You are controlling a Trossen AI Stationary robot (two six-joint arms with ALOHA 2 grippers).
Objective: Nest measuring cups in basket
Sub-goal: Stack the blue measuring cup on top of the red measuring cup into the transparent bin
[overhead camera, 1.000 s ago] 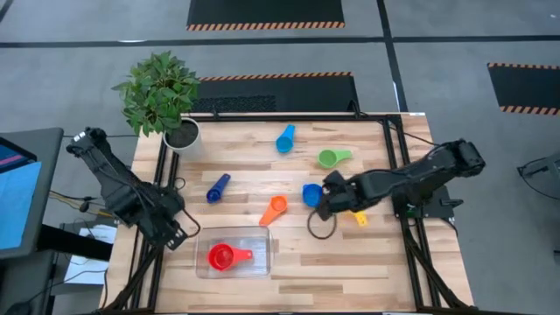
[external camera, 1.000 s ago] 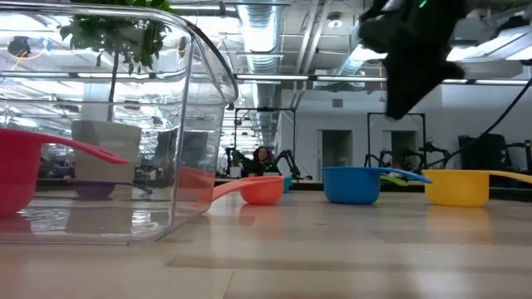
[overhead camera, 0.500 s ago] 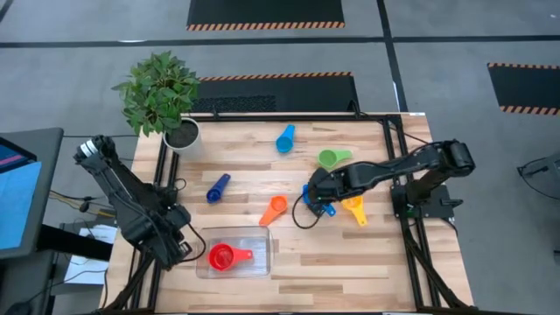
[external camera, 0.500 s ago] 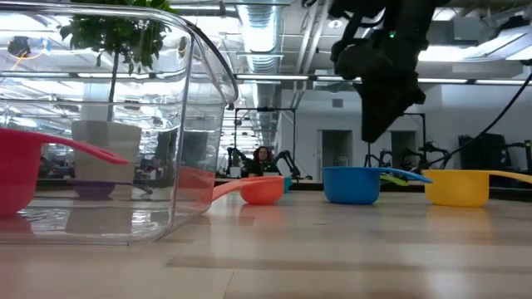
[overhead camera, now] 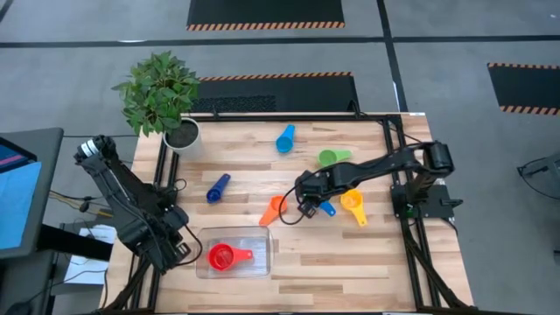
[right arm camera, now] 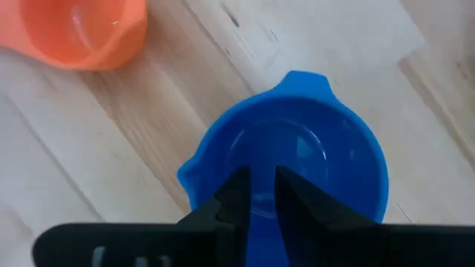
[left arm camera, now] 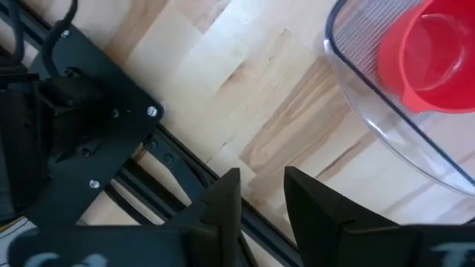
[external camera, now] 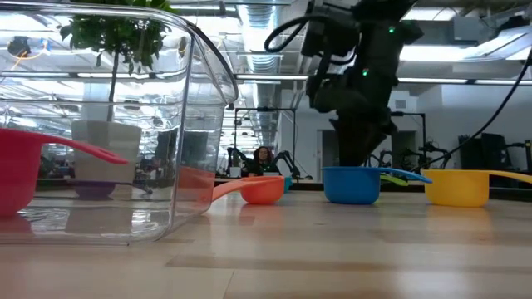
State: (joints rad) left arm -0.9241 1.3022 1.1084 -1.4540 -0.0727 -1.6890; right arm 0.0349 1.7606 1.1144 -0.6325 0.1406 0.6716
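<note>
The blue cup (right arm camera: pixel 297 148) stands upright on the table, mostly hidden under my right gripper (overhead camera: pixel 308 191) in the high view, only its handle (overhead camera: pixel 327 208) showing. My right gripper (right arm camera: pixel 261 187) points down over its bowl, fingers a narrow gap apart. In the low view the gripper (external camera: pixel 357 158) reaches the blue cup's rim (external camera: pixel 353 170). Orange (overhead camera: pixel 274 210), yellow (overhead camera: pixel 353 204), green (overhead camera: pixel 331 157), light blue (overhead camera: pixel 285 138) and dark blue (overhead camera: pixel 218 187) cups lie scattered. The red cup (overhead camera: pixel 224 256) sits in the clear basket (overhead camera: pixel 258 234). My left gripper (left arm camera: pixel 261 200) waits at the table's left edge, slightly open. My right gripper comes at the blue cup's bowl (right arm camera: pixel 282 144) from above, pointing down, both fingertips (right arm camera: pixel 239 189) over the inside of the bowl. Whether they touch the cup I cannot tell.
A potted plant (overhead camera: pixel 162 96) stands at the far left corner. A black frame rail (left arm camera: pixel 178 167) runs along the left edge beside the basket wall (left arm camera: pixel 386 137). The orange cup (right arm camera: pixel 82 30) lies close beside the blue one. Bare wood shows along the near right part (overhead camera: pixel 350 262).
My right gripper has moved toward the table's left and a little toward the far edge, and come down from high above until it stands over the blue cup. My left arm has shifted slightly toward the near edge. The cups have stayed in place.
</note>
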